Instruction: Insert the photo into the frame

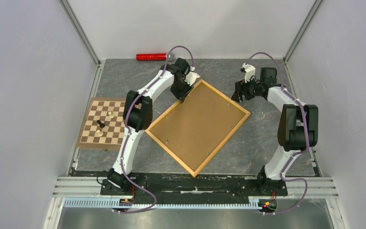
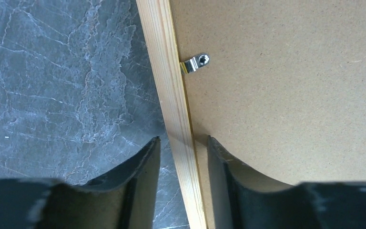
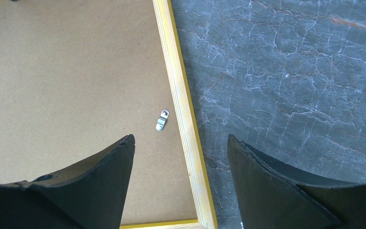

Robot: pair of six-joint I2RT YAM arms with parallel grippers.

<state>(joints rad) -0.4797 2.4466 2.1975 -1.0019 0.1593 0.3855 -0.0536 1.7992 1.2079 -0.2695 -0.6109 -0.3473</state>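
Top view: you see the frame (image 1: 169,154) lying back up at the centre; left gripper (image 1: 185,95) at its top corner, right gripper (image 1: 237,96) near its upper right side.
Left wrist: the frame (image 2: 163,57) rail runs up between the fingers (image 2: 138,191), with a small gap on each side; they are half apart and hold nothing.
Right wrist: fingers (image 3: 100,181) wide, empty; the frame (image 3: 178,81) rail lies between them, backing board (image 3: 66,71) at left.

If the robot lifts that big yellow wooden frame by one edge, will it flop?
Probably not much: the frame has wooden rails, and a board clipped inside should stiffen it. It looks thin, so likely light, though it may tilt and sag from the edge the left hand straddles. Lying flat, it shouldn't roll.
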